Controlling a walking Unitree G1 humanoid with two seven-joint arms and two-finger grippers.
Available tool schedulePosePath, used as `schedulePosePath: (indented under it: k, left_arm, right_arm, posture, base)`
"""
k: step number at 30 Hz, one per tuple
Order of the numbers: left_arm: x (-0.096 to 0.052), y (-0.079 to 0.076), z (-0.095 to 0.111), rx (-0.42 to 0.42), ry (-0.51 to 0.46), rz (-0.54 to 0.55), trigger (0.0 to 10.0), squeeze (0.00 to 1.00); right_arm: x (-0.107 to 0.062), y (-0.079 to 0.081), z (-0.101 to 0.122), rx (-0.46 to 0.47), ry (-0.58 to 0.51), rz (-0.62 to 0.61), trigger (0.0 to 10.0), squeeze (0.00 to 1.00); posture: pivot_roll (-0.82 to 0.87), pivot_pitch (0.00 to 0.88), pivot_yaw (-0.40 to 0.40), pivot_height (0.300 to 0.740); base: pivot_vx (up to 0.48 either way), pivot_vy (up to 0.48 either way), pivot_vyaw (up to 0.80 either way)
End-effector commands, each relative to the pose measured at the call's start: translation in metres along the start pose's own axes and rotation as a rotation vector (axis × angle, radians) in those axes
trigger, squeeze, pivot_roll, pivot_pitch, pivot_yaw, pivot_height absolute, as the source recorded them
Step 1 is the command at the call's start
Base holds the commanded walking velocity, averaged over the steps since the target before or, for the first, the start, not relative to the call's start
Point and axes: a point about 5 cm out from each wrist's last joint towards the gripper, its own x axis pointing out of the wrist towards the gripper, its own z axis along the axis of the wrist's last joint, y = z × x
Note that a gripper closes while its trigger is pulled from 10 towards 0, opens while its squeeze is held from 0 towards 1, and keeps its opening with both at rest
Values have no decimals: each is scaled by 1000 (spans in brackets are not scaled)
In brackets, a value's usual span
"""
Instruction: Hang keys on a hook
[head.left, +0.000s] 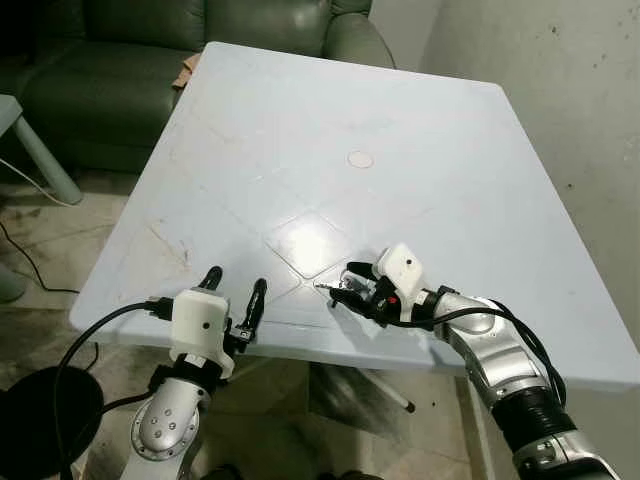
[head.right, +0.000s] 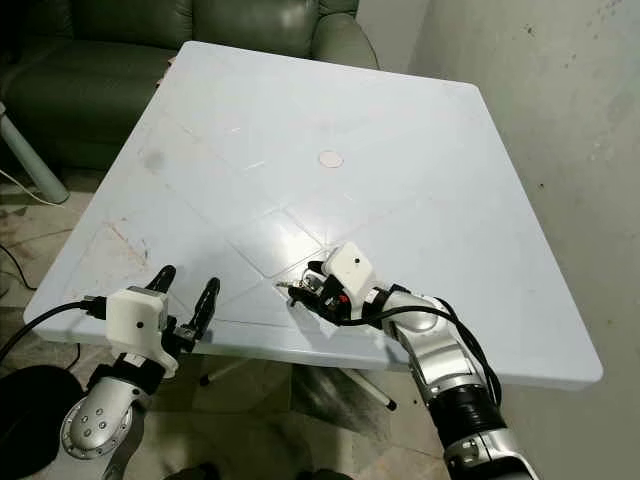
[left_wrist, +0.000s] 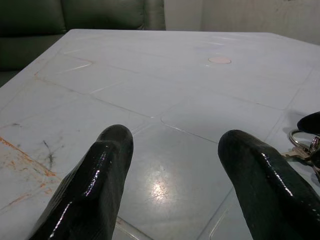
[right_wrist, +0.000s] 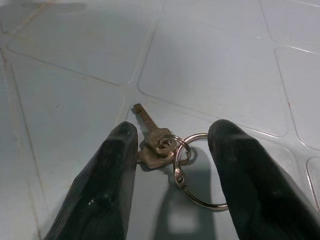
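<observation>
Dark green leather sofa (head.left: 150, 60) is seen beyond a large pale blue square plastic table (head.left: 420, 130), beside a grey plaster wall (head.left: 560, 90). On the tabletop, well ahead of both grippers, a small round pinkish cap (head.left: 360, 159) is set into the surface. At the near edge, the left gripper (head.left: 236, 296) is held over the table with its two black fingers spread wide around nothing. The right gripper (right_wrist: 172, 150) is lowered to the tabletop, its fingers parted on either side of a small bunch of brass-coloured metal keys (right_wrist: 152, 145) on a silver split ring (right_wrist: 197, 172); the keys lie flat between the fingertips, not yet clamped.
</observation>
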Motion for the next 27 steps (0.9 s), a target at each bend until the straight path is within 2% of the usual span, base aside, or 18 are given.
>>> schedulePosePath:
  k: [1, 19, 20, 21, 25, 26, 27]
  left_arm:
    - [1, -1, 3, 5, -8, -2, 10000, 0]
    - [1, -1, 4, 1, -10, 1, 10000, 0]
    - [1, -1, 4, 1, -11, 1, 10000, 0]
    - [2, -1, 4, 1, -12, 1, 10000, 0]
    - [2, -1, 4, 2, -12, 1, 10000, 0]
    - [2, -1, 4, 2, -12, 1, 10000, 0]
    - [2, -1, 4, 3, -13, 1, 10000, 0]
  right_arm:
    - [-2, -1, 1, -4, -4, 16, 0, 0]
    - [-1, -2, 2, -21, -6, 13, 0, 0]
    - [-1, -2, 2, -23, -8, 13, 706, 0]
    - [-1, -2, 2, -29, -9, 12, 980, 0]
    - [-1, -2, 2, -32, -8, 13, 980, 0]
    - [-1, -2, 2, -31, -14, 18, 0, 0]
    - [-1, -2, 2, -31, -13, 21, 0, 0]
  posture:
    - [-42, 161, -108, 740]
    - [-42, 161, -109, 740]
    - [-41, 161, -109, 740]
    - [-41, 161, -109, 740]
    - [-41, 161, -109, 740]
    - [-41, 161, -109, 740]
    - [-41, 161, -108, 740]
  base:
    - [0, 0, 0]
    - [0, 0, 0]
    - [0, 0, 0]
    - [0, 0, 0]
    - [0, 0, 0]
    - [0, 0, 0]
    - [0, 0, 0]
